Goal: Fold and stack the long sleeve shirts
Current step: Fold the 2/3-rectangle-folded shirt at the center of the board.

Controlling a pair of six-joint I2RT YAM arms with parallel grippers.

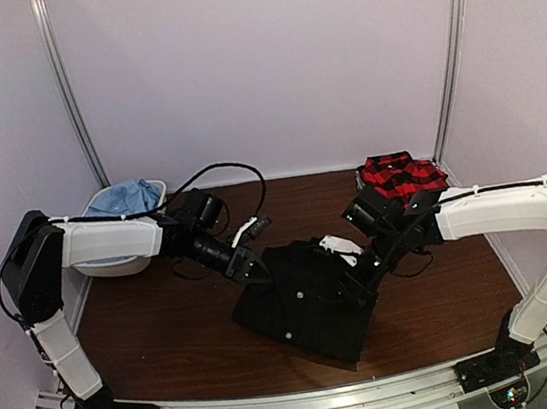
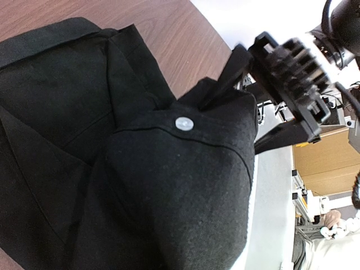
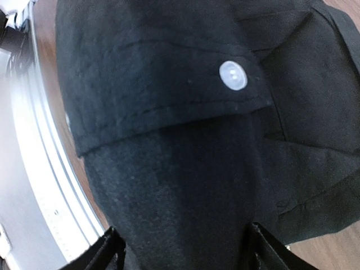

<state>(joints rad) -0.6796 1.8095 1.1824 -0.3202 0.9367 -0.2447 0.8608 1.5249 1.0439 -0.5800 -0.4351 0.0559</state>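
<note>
A plain black collared cloth shirt (image 1: 307, 306) lies in a partly folded slab in the middle of the brown wooden tabletop (image 1: 169, 329), one corner reaching toward the near edge. Both arms meet over its far side, one at each corner.

The left gripper (image 1: 252, 268) is clenched on a raised fold of this shirt at its far left corner. In the left wrist view the cloth rises in a hump to the ribbed fingers (image 2: 292, 73), with a small white button (image 2: 184, 124) on the lifted band. Holding that edge up probably lets the layer be carried over into a fold.

The right gripper (image 1: 362, 276) sits low at the far right corner. Its fingers (image 3: 112, 250) stand wide apart astride a bulge of black cloth below a buttoned cuff-like band, and I judge it released, placed to take hold and not pinching yet.

A folded red-and-black plaid shirt (image 1: 403, 175) rests at the far right corner of the tabletop, likely the start of the stack. A crumpled light blue shirt (image 1: 129, 196) waits in a white plastic tub (image 1: 158, 187) at the far left, not yet folded
</note>
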